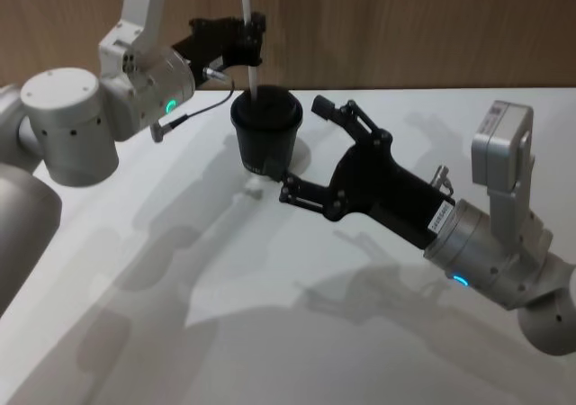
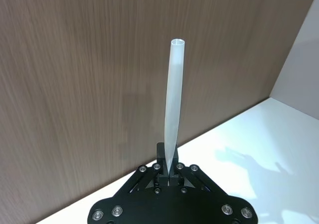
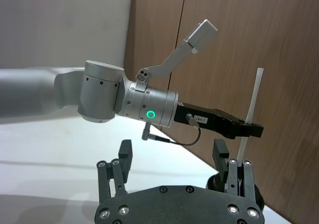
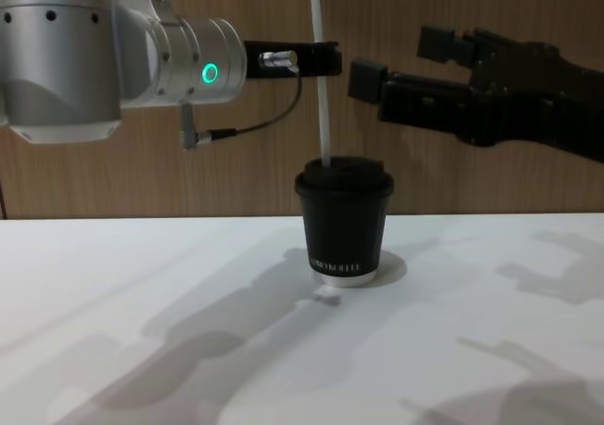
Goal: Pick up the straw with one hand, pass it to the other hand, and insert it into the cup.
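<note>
White table (image 1: pixel 270 333) w/ a brown wood wall (image 4: pixel 444 189) behind it. Only the cup (image 4: pixel 344 222) stands on the table, near the far edge. It is black w/ a black domed lid and small white letters, upright. A tiny white bit (image 1: pixel 254 189) lies on the table just beside the cup's bottom.

The straw (image 4: pixel 319 76) stands straight up over the cup. Its low end meets the lid on the robot's left side; can't tell how deep it goes in.

Left gripper (image 1: pixel 253 38) is above the cup, fingers pinched tight on the straw, partway up. A thin black cable (image 4: pixel 255 123) hangs under its wrist.

Right gripper (image 1: pixel 301 148) is just beside the cup on the right, fingers spread wide, holding nothing, not touching the cup.
</note>
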